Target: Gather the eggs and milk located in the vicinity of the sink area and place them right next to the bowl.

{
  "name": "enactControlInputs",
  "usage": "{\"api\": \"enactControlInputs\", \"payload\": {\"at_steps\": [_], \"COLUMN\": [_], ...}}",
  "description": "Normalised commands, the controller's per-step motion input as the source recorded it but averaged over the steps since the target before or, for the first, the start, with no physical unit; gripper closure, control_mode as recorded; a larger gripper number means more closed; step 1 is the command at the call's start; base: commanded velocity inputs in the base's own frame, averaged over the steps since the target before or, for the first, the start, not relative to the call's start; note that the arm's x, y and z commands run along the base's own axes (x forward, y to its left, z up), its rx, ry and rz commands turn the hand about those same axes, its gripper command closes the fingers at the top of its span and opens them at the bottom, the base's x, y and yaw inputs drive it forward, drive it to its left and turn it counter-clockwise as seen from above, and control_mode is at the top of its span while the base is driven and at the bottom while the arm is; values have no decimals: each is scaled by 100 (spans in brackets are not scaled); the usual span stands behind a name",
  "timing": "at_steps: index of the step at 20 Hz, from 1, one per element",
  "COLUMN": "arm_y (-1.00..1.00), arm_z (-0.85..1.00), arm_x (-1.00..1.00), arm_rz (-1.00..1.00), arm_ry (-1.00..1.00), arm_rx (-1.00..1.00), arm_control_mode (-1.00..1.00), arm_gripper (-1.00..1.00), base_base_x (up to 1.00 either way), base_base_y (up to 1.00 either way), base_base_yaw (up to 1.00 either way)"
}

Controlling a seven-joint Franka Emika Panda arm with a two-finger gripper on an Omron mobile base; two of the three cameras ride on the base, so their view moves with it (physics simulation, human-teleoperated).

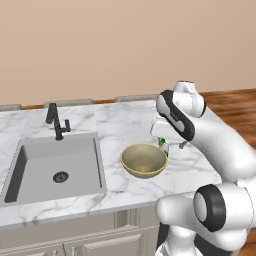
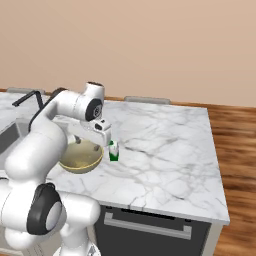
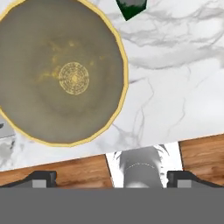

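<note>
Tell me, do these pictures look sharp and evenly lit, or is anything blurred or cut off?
Left base view: flat, even light, soft rendering, faint shade inside the grey recessed sink. Right base view: the small pale green-capped milk bottle looks small and fuzzy. Hand view: the wide tan-yellow bowl is sharp but cropped at the left edge.

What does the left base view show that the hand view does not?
Left base view alone: the sink, its faucet, the back wall and the arm bent over the counter. Hand view alone: a straight-down look into the bowl, with the ringed pattern at its centre, and the two fingertips standing wide apart. Both share the bowl, the milk next to it and the marble counter. No eggs can be made out in either.
</note>
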Motion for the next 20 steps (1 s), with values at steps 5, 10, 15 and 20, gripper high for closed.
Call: {"api": "enactControlInputs", "payload": {"at_steps": [5, 10, 15, 20], "arm_y": [0, -1, -3, 0], "arm_z": [0, -20, -16, 0], "arm_x": [-8, -19, -47, -7], "arm_rz": [22, 13, 4, 2], "arm_ry": [-1, -4, -13, -2], "arm_rx": [-19, 4, 0, 0], "arm_control_mode": [-100, -100, -100, -100], "arm_gripper": [-100, -100, -100, -100], "base_base_x": [0, 0, 0, 0], "base_base_y": [0, 0, 0, 0], "base_base_yaw": [0, 0, 0, 0]}}
